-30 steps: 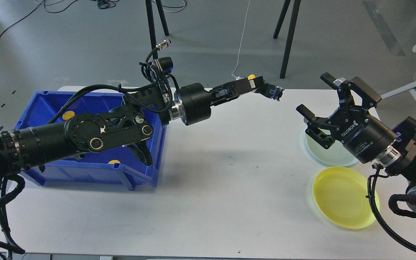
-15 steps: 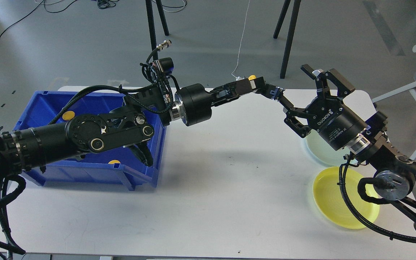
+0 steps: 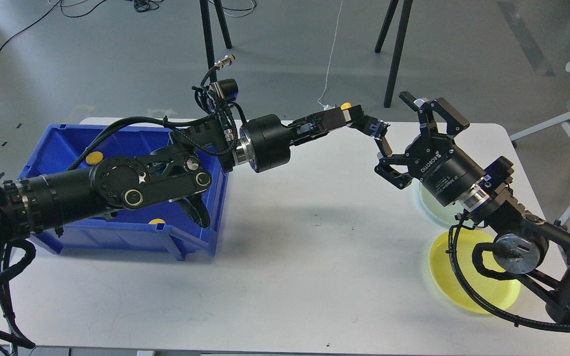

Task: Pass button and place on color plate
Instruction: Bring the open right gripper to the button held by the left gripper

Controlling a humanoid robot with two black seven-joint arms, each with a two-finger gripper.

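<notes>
Right gripper (image 3: 398, 129) has neared the yellow-capped button (image 3: 345, 106).

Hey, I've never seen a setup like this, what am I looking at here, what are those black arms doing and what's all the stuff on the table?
This is a single picture taken from a robot's own head, looking down at a white table. The two black arms are the robot's own. Each ends in a two-fingered pincer.

The left pincer, reaching in from the left, is closed on a small button with a yellow cap, holding it in the air above the table. The right pincer is open, right next to it, seemingly ready to take the button over.

On the table sit a blue bin with more yellow-capped pieces inside, a yellow plate and a pale green plate. Both plates are partly hidden by the right arm. The yellow plate is probably where the button will end up.
</notes>
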